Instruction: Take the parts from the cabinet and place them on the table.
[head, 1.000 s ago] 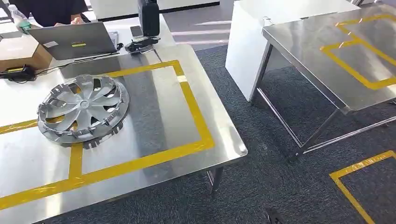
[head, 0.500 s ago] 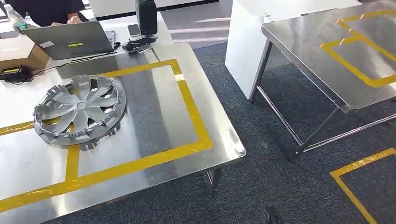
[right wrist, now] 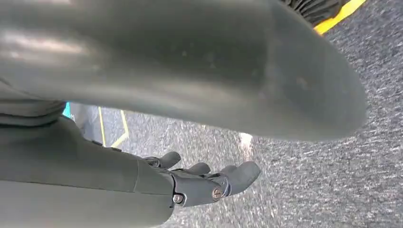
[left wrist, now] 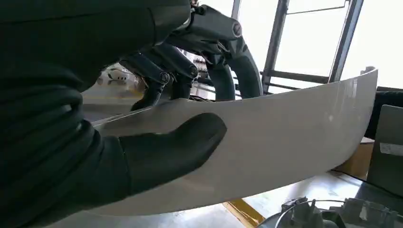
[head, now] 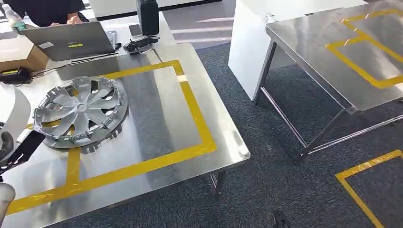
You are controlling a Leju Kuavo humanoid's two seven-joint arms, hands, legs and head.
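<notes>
At the left edge of the head view, a curved white panel is seen coming in over the steel surface, with the left hand beneath it. From the left wrist view, the white panel is shown gripped in the left hand: the thumb is pressed flat against its glossy face and the dark fingers are hooked over its upper edge. The panel is held clear of the surface, tilted, and no contact with the steel can be made out.

A silver wheel cover is already laid on the surface, across the yellow tape line, just beside the incoming panel. The same wheel cover is glimpsed below the panel in the wrist view.

The right hand is seen hanging over grey carpet, its fingers loosely apart and nothing held in them.

The step in hand is judged to be the placing of a second part: one part is down, another is carried to the surface. For the next move, the panel would need to be brought further over the surface and lowered onto bare steel within the taped area, kept off the wheel cover. A long curved piece held at one end may swing or rock on landing, so release should be delayed until it is resting steadily.
</notes>
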